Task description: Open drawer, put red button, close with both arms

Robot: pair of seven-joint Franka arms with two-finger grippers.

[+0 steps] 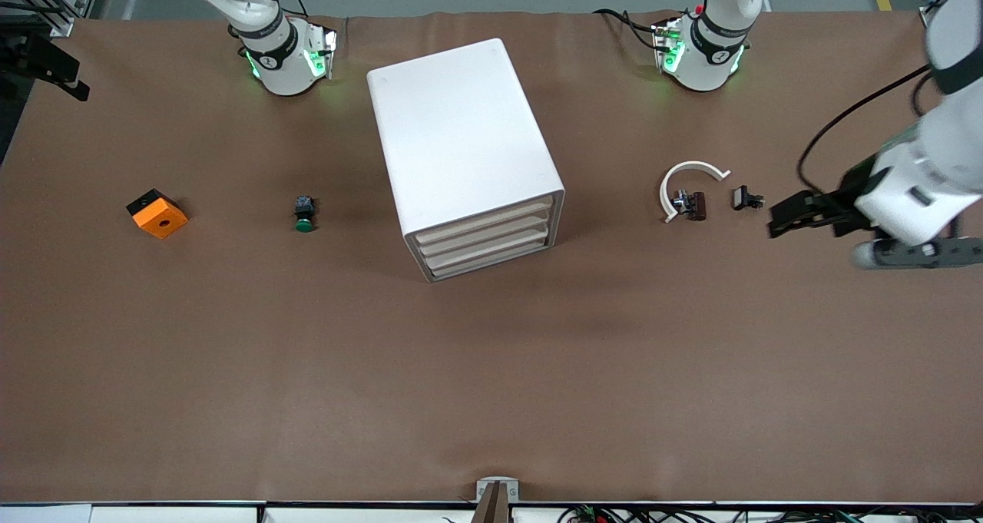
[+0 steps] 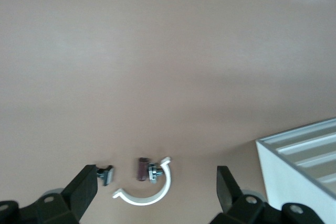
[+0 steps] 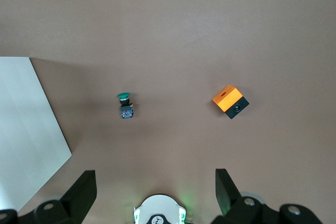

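Observation:
The white cabinet [image 1: 468,143] stands mid-table, and its top drawer [image 1: 484,218] is shut, like the ones below it. A small button with a dark red cap [image 1: 696,205] lies inside a white curved clip [image 1: 686,177] toward the left arm's end. It also shows in the left wrist view [image 2: 142,169]. My left gripper [image 1: 774,222] is open and empty, high over the table, in the front view beside a small black part [image 1: 746,198]. In its wrist view the left gripper [image 2: 155,181] frames the button and the clip [image 2: 152,195]. My right gripper [image 3: 155,182] is open and empty, high over its own base and at the left edge of the front view.
A green-capped button [image 1: 304,214] and an orange square block [image 1: 157,213] lie toward the right arm's end, and both show in the right wrist view, button [image 3: 124,104] and block [image 3: 230,101]. The cabinet's corner shows in the left wrist view [image 2: 302,169].

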